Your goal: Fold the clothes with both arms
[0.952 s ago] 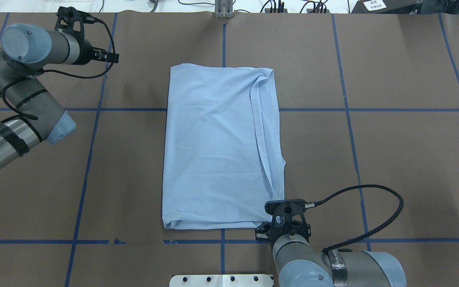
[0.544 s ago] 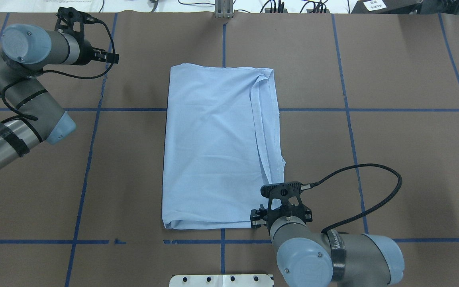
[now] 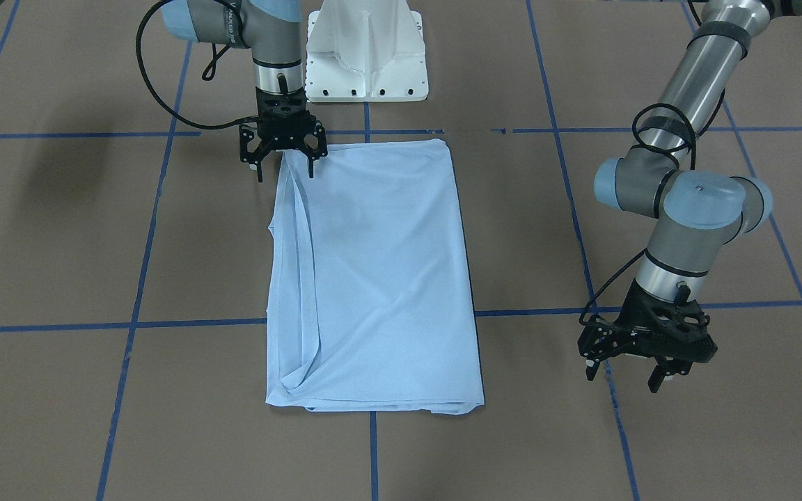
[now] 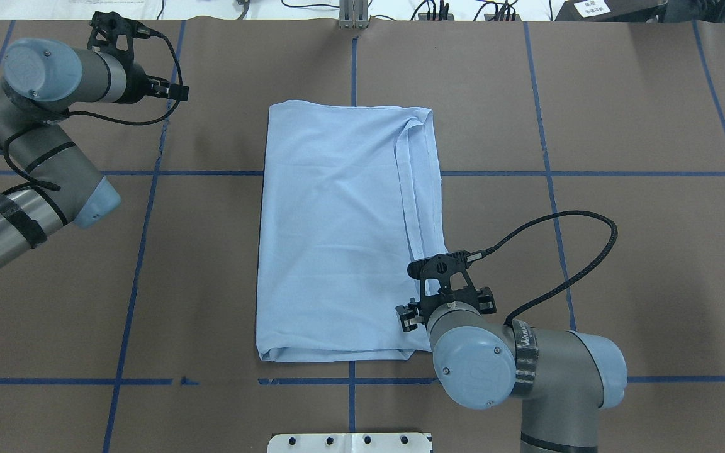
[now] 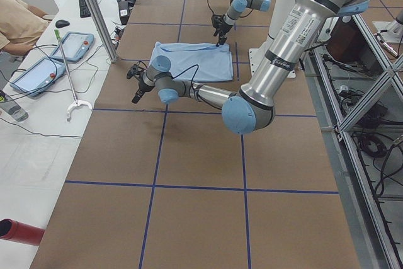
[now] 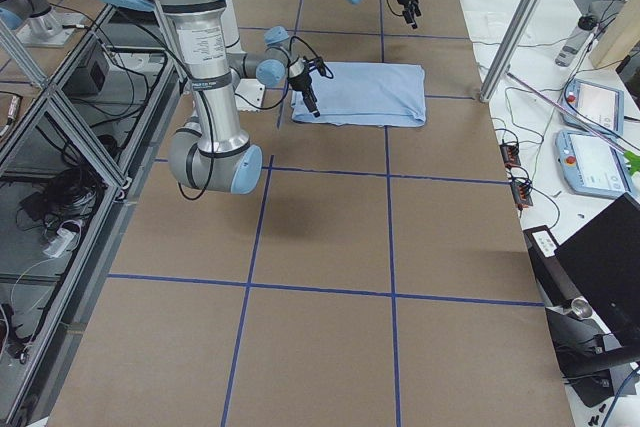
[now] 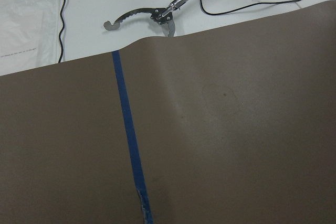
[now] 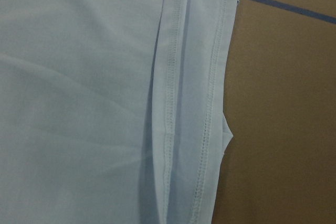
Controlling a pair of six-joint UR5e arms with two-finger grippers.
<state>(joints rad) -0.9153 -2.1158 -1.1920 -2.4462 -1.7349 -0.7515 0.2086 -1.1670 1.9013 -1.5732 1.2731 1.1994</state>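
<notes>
The right gripper [image 3: 285,172], jaws spread, straddles the folded shirt's [image 4: 337,233] hemmed near-right corner. The left gripper [image 3: 622,380], also spread, hangs over the table [image 4: 620,126] far left, well apart.

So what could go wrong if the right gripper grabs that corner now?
The right gripper is open over a corner where hemmed layers of the T-shirt lie stacked; it may pinch only the top one.
The left gripper is far off the cloth, so a one-sided lift could skew the fold.
</notes>
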